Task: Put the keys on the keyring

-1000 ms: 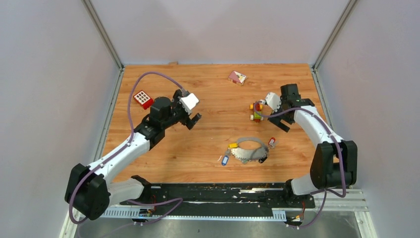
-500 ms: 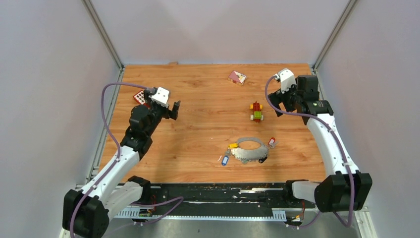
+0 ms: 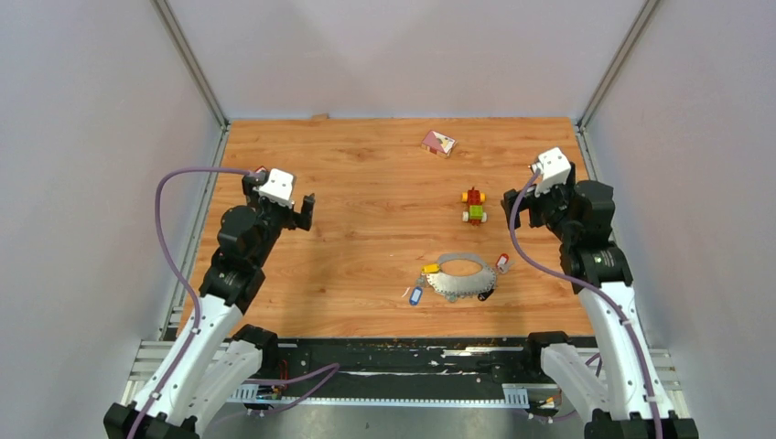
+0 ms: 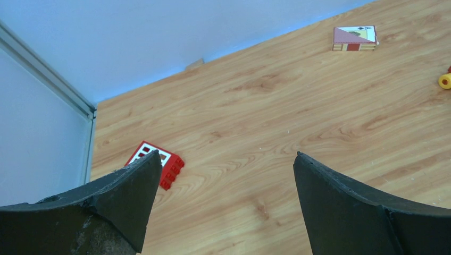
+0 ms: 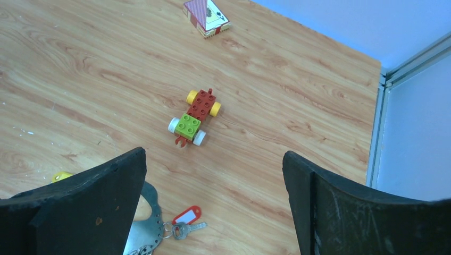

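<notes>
- Silvery-grey keyring (image 3: 462, 277) lies flat on the wooden table (image 3: 366, 247), and neither arm is touching it.
- I see four keys round its rim: the yellow-tagged key (image 3: 430, 268) at its far-left edge, the blue-tagged key (image 3: 415, 294) just off its near-left edge, the red-tagged key (image 3: 501, 262) at its far-right edge, and the black-tagged key (image 3: 485, 294) at its near-right edge.
- I cannot tell whether any of them is threaded onto the loop.
- My left gripper (image 4: 226, 156) has its jaws spread wide with nothing between them. It hangs well to the left of the keyring and farther back, above the red block with white squares (image 4: 157, 162).
- My right gripper (image 5: 214, 154) is also wide apart and empty, raised off the table to the right of the keyring and a little beyond it.
- Beyond the keyring sits the toy brick car (image 3: 473, 206), and farther back the small patterned box (image 3: 438, 143).
</notes>
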